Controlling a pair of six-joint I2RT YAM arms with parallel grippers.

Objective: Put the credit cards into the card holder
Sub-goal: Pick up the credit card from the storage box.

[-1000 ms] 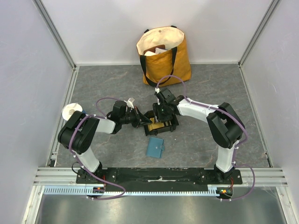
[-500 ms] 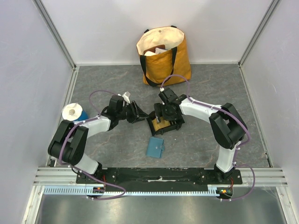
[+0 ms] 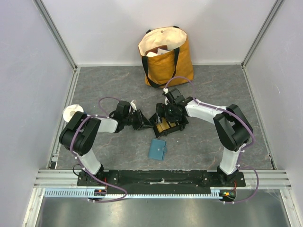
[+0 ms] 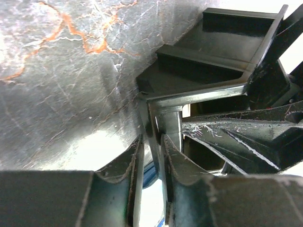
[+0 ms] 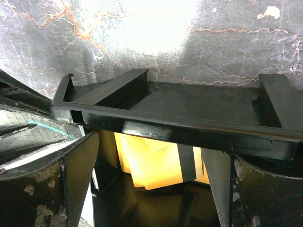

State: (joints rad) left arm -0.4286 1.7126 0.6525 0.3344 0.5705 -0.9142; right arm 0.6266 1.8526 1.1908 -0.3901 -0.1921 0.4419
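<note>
Inside tray point(image 5: 189, 127) — credit cards point(image 5: 156, 163), unseen from left wrist

The left arm point(image 3: 102, 125) and right arm point(image 3: 203, 109) bend inward from their bases toward each other, wrists nearly meeting; the left gripper point(image 3: 142, 121) lies low and slants downward, its fingers point(image 4: 135, 179) drawn to a narrow gap; the right gripper point(image 3: 169, 119) tilts downward, its fingers point(image 5: 78, 170) spread wide apart.
</note>
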